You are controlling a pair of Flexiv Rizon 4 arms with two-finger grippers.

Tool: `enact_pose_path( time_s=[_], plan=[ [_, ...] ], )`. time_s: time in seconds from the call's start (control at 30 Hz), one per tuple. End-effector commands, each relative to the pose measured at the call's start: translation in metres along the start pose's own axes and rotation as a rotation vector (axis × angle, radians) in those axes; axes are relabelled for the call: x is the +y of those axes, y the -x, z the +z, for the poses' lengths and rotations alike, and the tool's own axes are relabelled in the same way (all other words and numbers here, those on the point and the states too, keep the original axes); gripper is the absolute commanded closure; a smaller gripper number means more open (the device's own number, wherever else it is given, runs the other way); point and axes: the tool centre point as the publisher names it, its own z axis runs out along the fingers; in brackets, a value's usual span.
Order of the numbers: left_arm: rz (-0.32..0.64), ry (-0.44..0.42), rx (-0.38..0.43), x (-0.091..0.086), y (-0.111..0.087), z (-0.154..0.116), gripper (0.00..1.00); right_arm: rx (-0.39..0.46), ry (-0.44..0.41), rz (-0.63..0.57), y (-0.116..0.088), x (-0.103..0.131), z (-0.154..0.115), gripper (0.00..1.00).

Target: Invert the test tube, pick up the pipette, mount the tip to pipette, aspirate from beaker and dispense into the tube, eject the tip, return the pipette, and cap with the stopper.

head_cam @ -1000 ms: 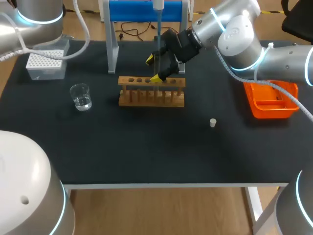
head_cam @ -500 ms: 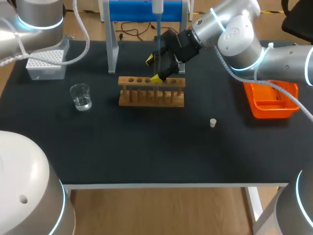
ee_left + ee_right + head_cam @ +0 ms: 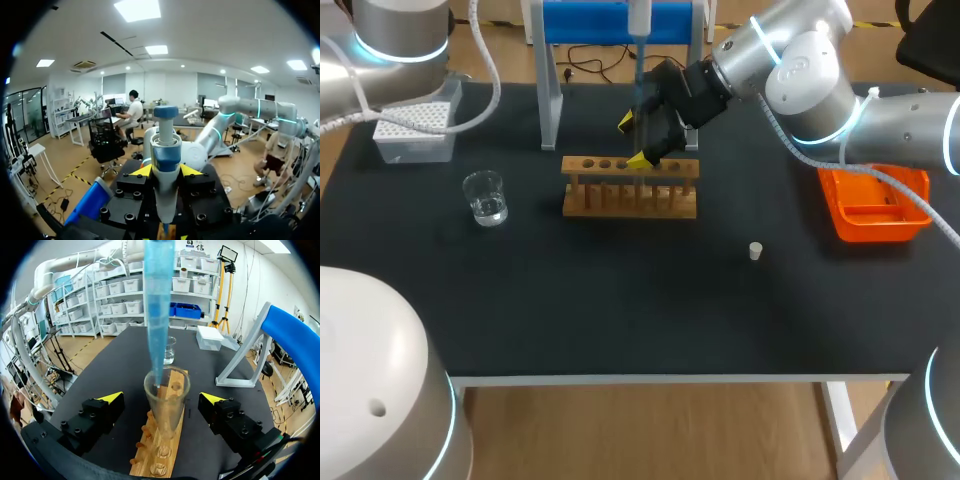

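A white and blue pipette (image 3: 165, 145) stands between the yellow fingertips of my left gripper (image 3: 166, 171), which is shut on it. In the head view only the pipette's lower body (image 3: 639, 14) and its blue tip (image 3: 640, 85) show, pointing down at the wooden rack (image 3: 630, 190). The blue tip (image 3: 158, 315) ends just inside the mouth of a clear test tube (image 3: 166, 405) standing upright in the rack (image 3: 159, 452). My right gripper (image 3: 165, 399) is open, its fingers well apart on either side of the tube, not touching it. In the head view the right gripper (image 3: 634, 141) is just behind the rack.
A glass beaker (image 3: 485, 197) with water stands left of the rack. A white tip box (image 3: 415, 130) sits at the back left. An orange tray (image 3: 875, 205) lies at the right. A small white stopper (image 3: 756, 250) stands to the left of it. The blue pipette stand (image 3: 610, 20) is behind the rack.
The pipette and its tip have shifted slightly to the left over the tube, and my left arm has shifted a little. The right arm has not moved.
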Motion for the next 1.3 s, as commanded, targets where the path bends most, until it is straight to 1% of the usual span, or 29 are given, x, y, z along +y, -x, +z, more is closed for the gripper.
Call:
enact_pose_path(
  time_s=[0.03,0.33,0.6,0.9,1.3],
  plan=[
    [-0.002,0.009,-0.009,-0.0017,-0.0008,0.0002,1.0,0.001,-0.004,0.001,-0.0004,0.0007,-0.0013,0.0],
    [0.002,-0.004,-0.029,0.0001,0.0006,-0.0003,1.0,0.001,-0.004,0.001,-0.0004,0.0007,-0.0013,0.0],
    [0.006,-0.053,-0.052,0.0011,0.0029,-0.0015,1.0,0.001,-0.004,0.001,-0.0004,0.0007,-0.0013,0.0],
    [0.007,-0.064,-0.05,0.0007,0.0021,-0.0014,1.0,0.001,-0.004,0.001,-0.0004,0.0007,-0.0013,0.0],
    [0.003,-0.047,-0.041,0.0001,-0.0055,0.0007,1.0,0.001,-0.004,0.001,-0.0004,0.0007,-0.0013,0.0]
  ],
)
